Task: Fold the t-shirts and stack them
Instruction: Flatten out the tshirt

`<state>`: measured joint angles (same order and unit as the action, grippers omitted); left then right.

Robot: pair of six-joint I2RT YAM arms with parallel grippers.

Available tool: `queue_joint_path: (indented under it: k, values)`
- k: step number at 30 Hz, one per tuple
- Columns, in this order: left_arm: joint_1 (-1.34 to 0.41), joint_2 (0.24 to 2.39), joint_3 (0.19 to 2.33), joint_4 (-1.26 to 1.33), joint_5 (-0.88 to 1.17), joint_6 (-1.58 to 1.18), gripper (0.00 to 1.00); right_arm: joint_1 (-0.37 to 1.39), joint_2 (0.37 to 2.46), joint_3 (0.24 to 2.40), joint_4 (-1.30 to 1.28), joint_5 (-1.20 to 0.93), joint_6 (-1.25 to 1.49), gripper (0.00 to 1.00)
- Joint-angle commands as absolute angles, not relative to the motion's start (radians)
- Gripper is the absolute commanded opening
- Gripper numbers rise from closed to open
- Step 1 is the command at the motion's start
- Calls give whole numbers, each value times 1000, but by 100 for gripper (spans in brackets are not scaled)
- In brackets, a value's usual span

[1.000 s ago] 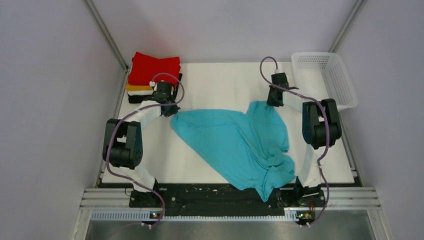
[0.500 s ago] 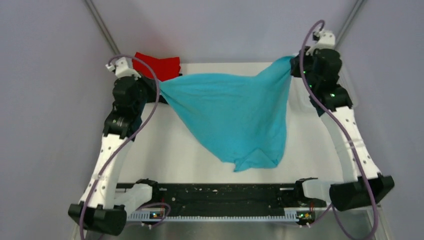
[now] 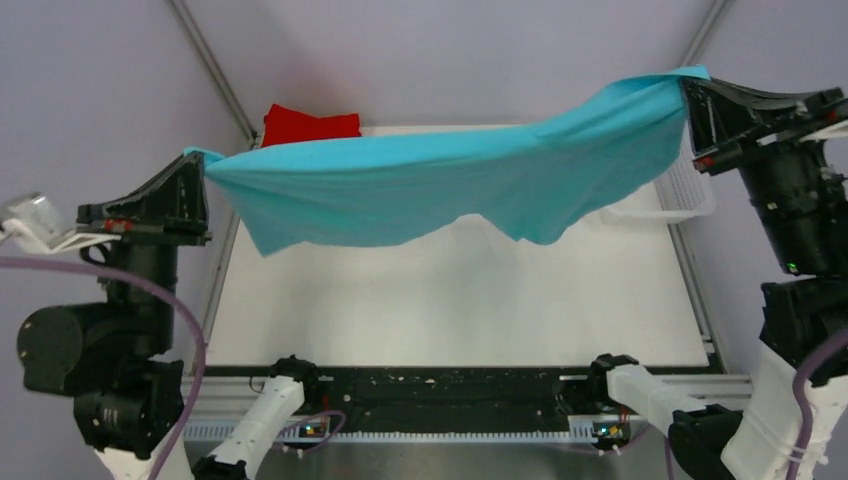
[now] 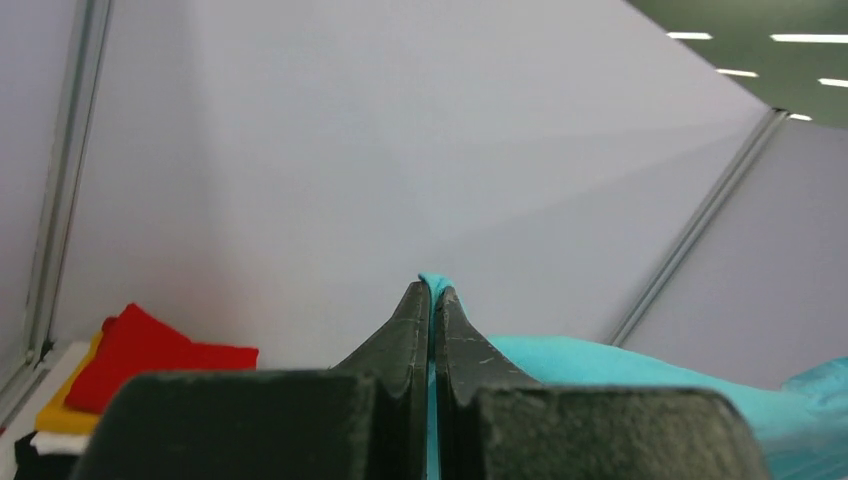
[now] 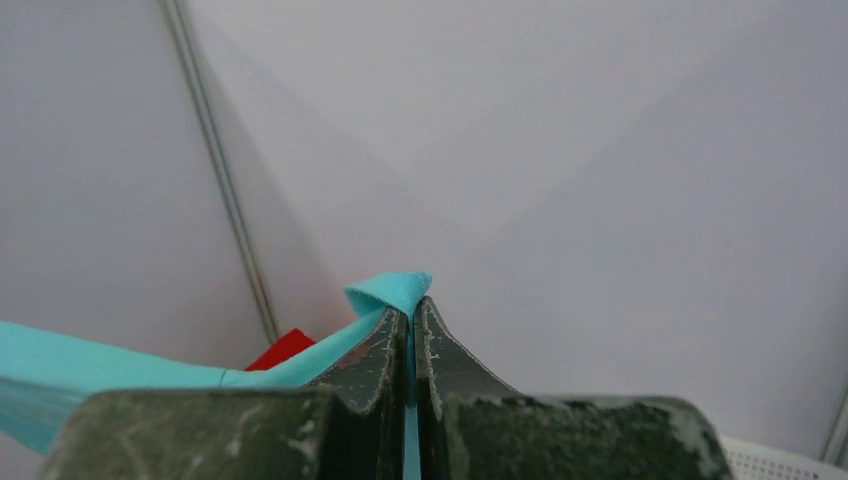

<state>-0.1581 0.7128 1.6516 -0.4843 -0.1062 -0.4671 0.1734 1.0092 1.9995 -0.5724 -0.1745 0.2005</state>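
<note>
count: five shirts in all. one turquoise-blue cotton t-shirt is in the air; four folded ones sit in a single stack at the table's far left corner. the red folded t-shirt lies on top. the left wrist view shows an orange t-shirt, a white t-shirt and a black t-shirt beneath it. one white plastic mesh basket stands at the far right edge, mostly hidden behind the hanging cloth. two arms, two grippers.

arms: both are reared up high, one at each side of the table, wrists level and fingers pointing toward the back wall. the left gripper is pinched tight on one corner of the turquoise shirt, a small tuft of cloth poking past the fingertips in its own camera. the right gripper is likewise clamped on the opposite corner and sits higher than the left in the overhead view. the shirt is stretched between them like a banner — top edge taut, lower edge sagging in loose folds, clear of the surface.

surface and room: the white table top has a black rail along its near edge. grey panel walls close it in — metal corner posts run up at the back.
</note>
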Motion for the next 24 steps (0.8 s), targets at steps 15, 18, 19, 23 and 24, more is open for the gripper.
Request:
queue_joint_path:
  k: [15,18,19,23,24]
  values:
    - [-149,708,1705,-531,-17,-440,0,168,995,2098,-601,-200,149,0]
    - [-149,729,1588,-486,-75,-454,0,168,983,1929,-527,-107,131,0]
    - [-149,737,1541,-465,-93,-463,0,169,977,1867,-496,-77,126,0]
    - [-149,790,1304,-377,-144,-497,0,168,958,1579,-336,-7,125,0]
    - [-149,815,1253,-352,-157,-505,0,168,961,1514,-292,-4,129,0]
